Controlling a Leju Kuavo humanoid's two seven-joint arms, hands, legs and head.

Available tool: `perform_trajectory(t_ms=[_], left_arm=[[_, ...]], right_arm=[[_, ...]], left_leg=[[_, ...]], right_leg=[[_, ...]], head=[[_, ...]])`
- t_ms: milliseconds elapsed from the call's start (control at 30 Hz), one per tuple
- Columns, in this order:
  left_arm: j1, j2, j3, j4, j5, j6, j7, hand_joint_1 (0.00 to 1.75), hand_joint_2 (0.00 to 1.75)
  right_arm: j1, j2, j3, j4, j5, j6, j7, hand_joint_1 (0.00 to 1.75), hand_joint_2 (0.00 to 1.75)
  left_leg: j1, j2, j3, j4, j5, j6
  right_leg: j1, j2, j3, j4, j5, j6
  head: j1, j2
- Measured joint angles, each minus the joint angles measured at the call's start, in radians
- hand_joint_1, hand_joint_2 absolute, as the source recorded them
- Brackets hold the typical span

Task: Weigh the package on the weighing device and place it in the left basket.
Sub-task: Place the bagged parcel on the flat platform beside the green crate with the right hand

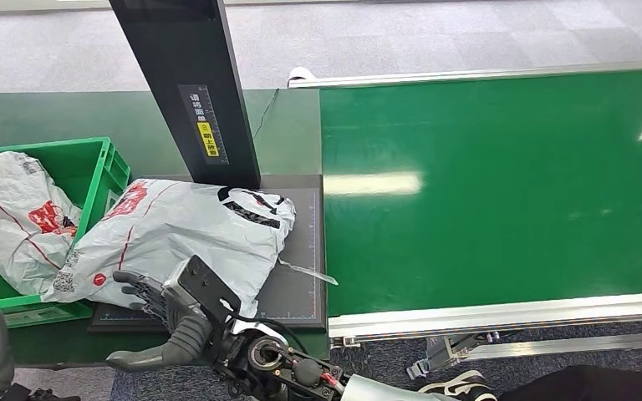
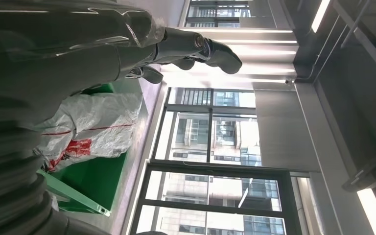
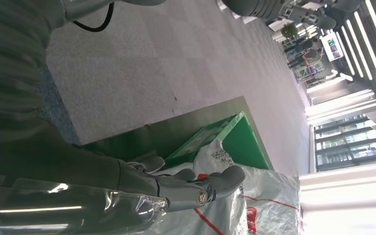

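Package [image 1: 188, 234] on scale [image 1: 297, 288] — second in basket [image 1: 100, 159].

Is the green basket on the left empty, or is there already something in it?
Not empty. The green basket already holds one grey plastic package, while a second package lies on the dark scale platform, overlapping the basket's edge.
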Motion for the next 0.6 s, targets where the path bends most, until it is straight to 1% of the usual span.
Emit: perform_trajectory(t_ms=[67,133,200,233,267,333,400,467,533,600], left_arm=[[-0.004,0.000,0.000,0.000,0.000,0.000,0.000,0.00,1.75],[-0.008,0.000,-0.001,0.002,-0.001,0.000,0.000,0.00,1.75],[-0.012,0.003,-0.011,0.013,-0.004,0.000,0.000,0.00,1.75],[-0.015,0.006,-0.022,0.027,-0.011,0.000,0.000,0.00,1.75],[-0.021,0.011,-0.036,0.049,-0.025,0.000,0.000,0.00,1.75],[-0.036,0.023,-0.074,0.114,-0.074,-0.002,0.003,0.00,1.75],[-0.052,0.034,-0.117,0.197,-0.159,-0.014,0.028,0.00,1.75],[-0.066,0.043,-0.155,0.276,-0.249,-0.034,0.074,0.00,1.75],[-0.078,0.052,-0.179,0.345,-0.313,-0.055,0.116,0.00,1.75],[-0.090,0.059,-0.188,0.400,-0.357,-0.075,0.147,0.00,1.75]], right_arm=[[-0.001,0.000,0.002,-0.011,-0.021,0.004,-0.022,0.00,1.75],[-0.002,0.000,0.000,-0.026,-0.044,0.001,-0.063,0.00,1.75],[-0.003,0.000,-0.014,-0.041,-0.036,-0.013,-0.149,0.00,1.75],[-0.003,0.000,-0.031,-0.052,-0.005,-0.028,-0.206,0.00,1.75],[0.001,-0.001,-0.058,-0.071,0.052,-0.051,-0.260,0.00,1.75],[0.027,-0.005,-0.136,-0.144,0.249,-0.116,-0.326,0.00,1.75],[0.080,-0.013,-0.249,-0.265,0.506,-0.200,-0.344,0.00,1.75],[0.138,-0.022,-0.365,-0.398,0.698,-0.287,-0.349,0.00,1.75],[0.191,-0.035,-0.460,-0.524,0.790,-0.378,-0.350,0.00,1.75],[0.246,-0.050,-0.528,-0.639,0.840,-0.482,-0.350,0.00,1.75]], left_leg=[[0.000,0.000,0.000,0.000,0.000,0.000],[0.000,0.000,0.000,0.000,0.000,0.000],[0.000,0.000,0.001,0.000,0.000,0.000],[0.000,0.000,0.001,0.000,0.000,0.000],[0.000,0.000,0.001,0.000,0.000,0.000],[0.000,-0.001,0.001,0.000,0.000,0.000],[0.000,-0.001,0.001,0.000,0.000,0.000],[0.000,-0.002,0.001,0.000,0.000,0.000],[-0.001,-0.002,0.001,0.000,0.000,0.000],[-0.001,-0.001,0.001,0.000,-0.001,0.000]], right_leg=[[0.000,0.000,0.000,0.000,0.000,0.000],[0.000,0.000,0.000,0.000,0.000,0.000],[0.000,0.000,0.000,0.000,0.000,0.000],[0.000,0.000,0.000,0.000,0.000,0.000],[0.000,-0.001,0.000,0.000,0.000,0.000],[0.000,-0.001,0.001,0.000,0.000,0.000],[0.000,-0.001,0.002,0.000,0.000,0.000],[0.000,-0.001,0.002,-0.001,0.000,0.000],[0.000,-0.001,0.002,-0.001,0.000,0.000],[-0.001,-0.001,0.001,-0.002,0.000,0.000]], head=[[0.000,0.000],[0.000,0.000],[0.000,0.000],[0.000,0.000],[0.000,0.000],[0.000,0.000],[0.000,0.000],[0.000,0.000],[0.000,0.000],[0.000,0.000]])
